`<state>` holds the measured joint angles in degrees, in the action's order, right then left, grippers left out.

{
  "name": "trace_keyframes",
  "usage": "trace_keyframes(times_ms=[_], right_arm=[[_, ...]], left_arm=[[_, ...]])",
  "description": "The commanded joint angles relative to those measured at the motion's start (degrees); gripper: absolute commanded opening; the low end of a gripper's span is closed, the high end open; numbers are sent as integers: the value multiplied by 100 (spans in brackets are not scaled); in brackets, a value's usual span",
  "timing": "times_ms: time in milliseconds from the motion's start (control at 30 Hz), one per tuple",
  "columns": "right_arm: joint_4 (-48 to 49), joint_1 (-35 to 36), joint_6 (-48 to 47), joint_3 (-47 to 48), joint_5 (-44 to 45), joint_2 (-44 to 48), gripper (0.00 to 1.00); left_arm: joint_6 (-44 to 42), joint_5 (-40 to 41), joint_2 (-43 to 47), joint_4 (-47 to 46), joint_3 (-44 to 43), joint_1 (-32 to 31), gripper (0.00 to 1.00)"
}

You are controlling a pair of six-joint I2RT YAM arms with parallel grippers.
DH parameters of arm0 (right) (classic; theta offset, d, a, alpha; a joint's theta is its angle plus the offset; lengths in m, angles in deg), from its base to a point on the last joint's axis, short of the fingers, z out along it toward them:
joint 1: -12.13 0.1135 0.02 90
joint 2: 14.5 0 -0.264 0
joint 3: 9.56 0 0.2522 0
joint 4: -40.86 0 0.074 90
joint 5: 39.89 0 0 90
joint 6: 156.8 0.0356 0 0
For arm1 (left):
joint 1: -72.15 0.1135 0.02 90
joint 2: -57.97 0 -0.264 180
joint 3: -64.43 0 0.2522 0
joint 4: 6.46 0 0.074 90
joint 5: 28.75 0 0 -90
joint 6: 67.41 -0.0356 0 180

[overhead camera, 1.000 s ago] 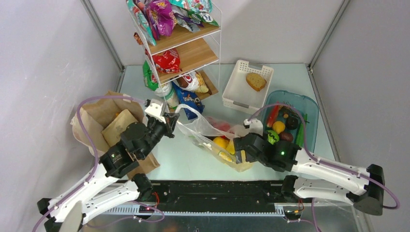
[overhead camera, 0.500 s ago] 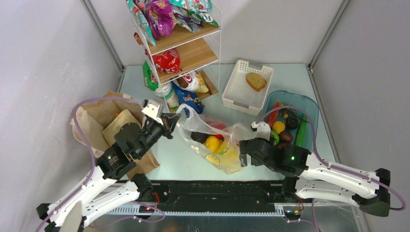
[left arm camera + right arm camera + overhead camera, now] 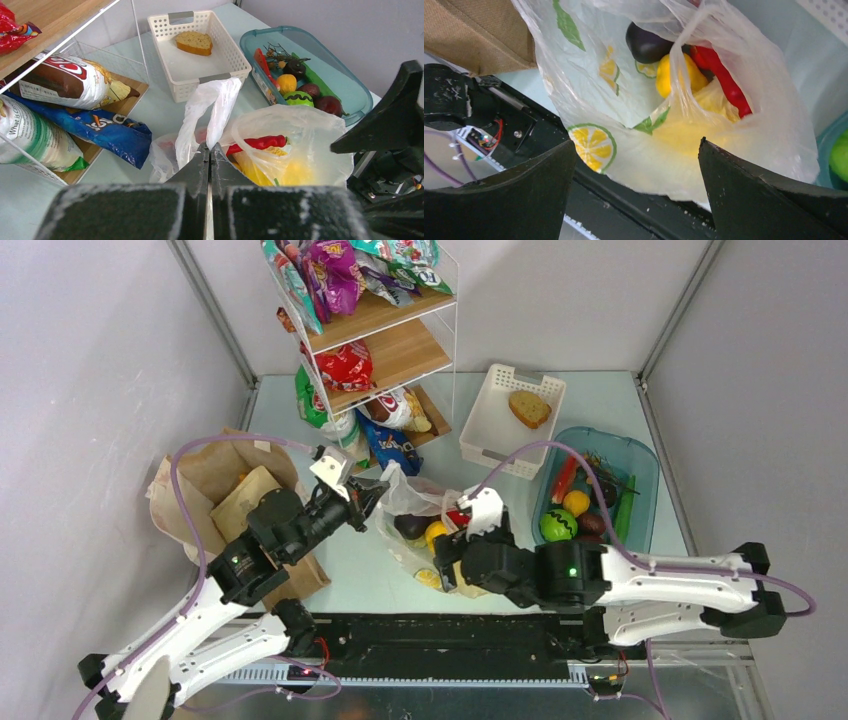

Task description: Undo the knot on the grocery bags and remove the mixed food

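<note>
Pinching the plastic bag [image 3: 280,130] by its white loop handle [image 3: 210,100], the left hand [image 3: 207,155] is clenched, fingers pressed flat together. The right hand [image 3: 635,144] is released, jaws wide apart before the bag's lower bulge at the bench's near edge. Through the wrinkled film an eggplant [image 3: 647,44], a yellow fruit [image 3: 674,75] and a red chili [image 3: 724,85] show; beneath them is only a yellow blur. The left arm covers much of the paper bag [image 3: 195,475].

A white basket [image 3: 490,432] holds a bread slice [image 3: 529,408]. A blue tub [image 3: 643,488] stands just beside it. A wire shelf [image 3: 405,350] stands behind.
</note>
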<state>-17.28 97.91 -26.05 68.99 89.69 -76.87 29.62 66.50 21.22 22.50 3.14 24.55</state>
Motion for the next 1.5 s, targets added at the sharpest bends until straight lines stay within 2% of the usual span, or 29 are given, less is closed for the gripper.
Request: trace_keyframes(times_ms=[0, 200, 467, 567, 633, 667, 700, 733, 800, 933, 1100, 1167, 1300, 1467], right_arm=[[739, -104, -760, 397, 200, -471, 94], [1138, -984, -1191, 360, -328, -821, 91], [1811, -1657, -1385, 194, -803, -1626, 75], [2032, -1825, -1386, 77, -1147, -1781, 63], [2092, -1946, -1412, 53, -1247, -1786, 52], [2098, -1987, -1430, 52, -1266, -1765, 40], [2104, -2013, -1498, 49, -1300, -1687, 33], [2130, -2017, -1547, 54, -1328, -1632, 18], [2206, -1956, -1758, 45, -1522, -1369, 2], [2472, -1209, -2430, -160, -1548, -403, 0], [2667, 495, -2693, -886, -1141, 540, 0], [2655, 1009, -2379, -1312, -943, 834, 0], [2482, 1733, -1087, -2290, -525, 1109, 0], [1945, 2717, 1204, -3144, 538, 1006, 0]], left_arm=[[-94, -148, 6, -237, -47, 26, 0], [-88, -237, -29, -249, -45, 28, 0], [-71, -276, -29, -264, -31, 24, 0], [-62, -300, -46, -266, -34, 29, 0], [-61, -293, -59, -268, -32, 25, 0], [-61, -268, -59, -269, -32, 28, 0], [-61, -243, -60, -266, -30, 28, 0], [-57, -130, -60, -268, -20, 29, 0], [-34, 184, -68, -261, 1, 26, 0], [43, 817, -180, -152, -20, 58, 0], [256, 1075, -413, 46, -138, 312, 0], [356, 1058, -454, 92, -181, 468, 0], [516, 1017, -455, 158, -212, 752, 0], [556, 998, -353, 176, -221, 870, 0]])
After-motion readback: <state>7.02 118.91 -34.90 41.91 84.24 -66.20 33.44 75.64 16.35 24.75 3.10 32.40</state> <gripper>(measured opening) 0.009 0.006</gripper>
